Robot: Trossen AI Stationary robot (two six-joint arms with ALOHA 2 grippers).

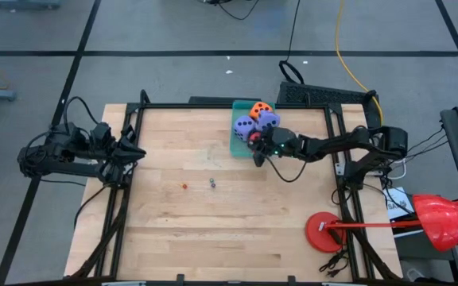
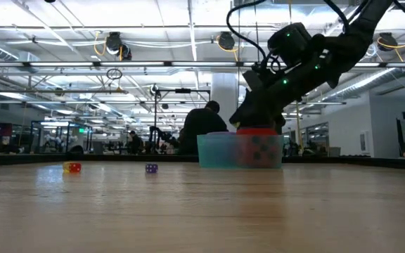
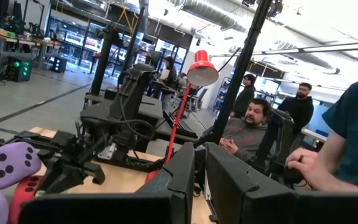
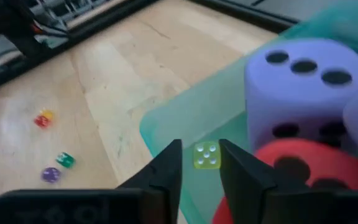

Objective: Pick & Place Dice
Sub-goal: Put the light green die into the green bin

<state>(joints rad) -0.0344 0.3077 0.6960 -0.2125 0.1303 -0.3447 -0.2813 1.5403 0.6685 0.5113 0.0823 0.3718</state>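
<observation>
- Far from your working gripper, the left gripper (image 1: 137,152) waits at the table's left edge, fingers together.
- Between your right gripper (image 4: 201,163) fingers, slightly apart, a small yellow die (image 4: 207,155) hangs over the teal tray (image 4: 185,124), apparently for release.
- Just beyond sit the foam dice (image 4: 300,93).

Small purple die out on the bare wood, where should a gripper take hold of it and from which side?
Pinch the small purple die on two opposite flat side faces, coming straight down. It lies low on the table, so a level approach would likely scrape wood. Keep the fingers off the green die close beside it.
</observation>
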